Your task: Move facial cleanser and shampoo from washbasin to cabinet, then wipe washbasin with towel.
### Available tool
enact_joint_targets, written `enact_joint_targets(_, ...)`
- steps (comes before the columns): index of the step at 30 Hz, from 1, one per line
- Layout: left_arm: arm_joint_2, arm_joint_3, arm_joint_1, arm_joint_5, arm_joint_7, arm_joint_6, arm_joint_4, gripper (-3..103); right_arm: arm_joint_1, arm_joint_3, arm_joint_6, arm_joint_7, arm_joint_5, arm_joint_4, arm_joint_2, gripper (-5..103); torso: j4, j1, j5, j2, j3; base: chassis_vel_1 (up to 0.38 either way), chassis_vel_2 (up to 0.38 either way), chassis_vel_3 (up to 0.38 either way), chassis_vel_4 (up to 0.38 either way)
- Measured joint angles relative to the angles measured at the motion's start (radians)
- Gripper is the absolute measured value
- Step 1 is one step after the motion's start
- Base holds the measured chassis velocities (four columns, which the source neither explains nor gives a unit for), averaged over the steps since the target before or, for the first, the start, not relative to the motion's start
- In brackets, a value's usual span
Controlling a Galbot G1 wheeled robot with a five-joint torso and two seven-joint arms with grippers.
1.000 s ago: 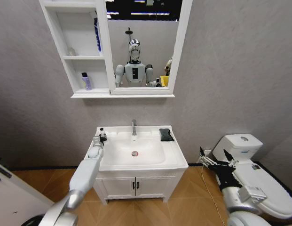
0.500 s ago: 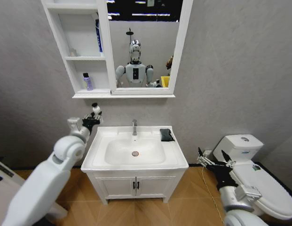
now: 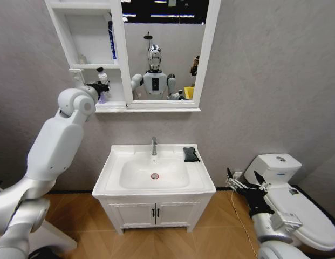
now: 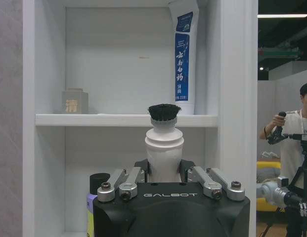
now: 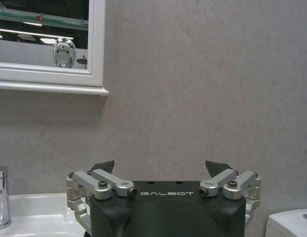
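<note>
My left gripper [image 3: 100, 85] is raised in front of the cabinet [image 3: 75, 67], level with its lowest open shelf. It is shut on the facial cleanser [image 4: 164, 153], a white bottle with a black brush top, held upright. The shampoo [image 4: 91, 207], a purple bottle with a black cap, stands on the lowest shelf beside the gripper. The black towel [image 3: 190, 154] lies folded on the back right corner of the washbasin [image 3: 110, 175]. My right gripper [image 3: 244, 183] hangs open low at the right, between the basin and the toilet.
A blue-and-white tube [image 4: 184, 54] and a small grey box [image 4: 74, 101] stand on the middle shelf [image 4: 118, 120]. A chrome tap [image 3: 154, 144] rises behind the bowl. A white toilet [image 3: 296, 205] stands at the right. A two-door cupboard [image 3: 156, 211] sits under the basin.
My left arm has lifted the white bottle from the basin's left edge up to the cabinet's lowest shelf. The right arm has stayed put.
</note>
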Motion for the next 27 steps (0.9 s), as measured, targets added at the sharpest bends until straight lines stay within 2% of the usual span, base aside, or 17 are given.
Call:
enact_joint_targets(1,-0.024,0.006,-0.012,0.023,0.008,-0.008,0.051,32,0.001,0.000,0.000,0.000,0.000,0.000,-0.001,100,-0.0001,0.000,-0.0001,0.000,0.000,0.000,0.000,0.000,0.000)
enact_joint_targets(8,-0.091,0.012,-0.036,0.090,0.039,-0.032,0.193,32,0.005,0.007,-0.001,0.002,0.005,0.002,-0.011,100,-0.0002,0.000,-0.0003,0.000,0.000,0.000,0.000,0.000,0.000)
enact_joint_targets(13,-0.117,0.015,-0.065,0.125,0.075,-0.042,0.266,32,0.002,0.007,0.003,0.002,0.005,-0.007,-0.010,100,-0.0003,0.000,-0.0002,0.000,0.000,0.000,0.000,0.000,0.000)
enact_joint_targets(16,-0.127,0.018,-0.088,0.140,0.101,-0.026,0.306,32,0.002,0.002,0.005,0.001,0.003,-0.012,-0.008,100,-0.0004,0.000,0.0000,0.000,0.000,0.000,0.000,0.000,0.000)
enact_joint_targets(20,-0.141,0.022,-0.137,0.139,0.141,0.023,0.369,32,0.002,-0.005,0.008,-0.001,0.000,-0.016,-0.008,100,-0.0001,0.000,0.0000,0.000,0.000,0.000,0.000,0.000,0.000)
enact_joint_targets(27,-0.158,0.035,-0.167,0.136,0.175,0.045,0.422,32,0.000,-0.002,0.011,-0.002,0.000,-0.021,-0.010,100,-0.0003,0.000,0.0000,0.000,0.000,0.000,0.000,0.000,0.000)
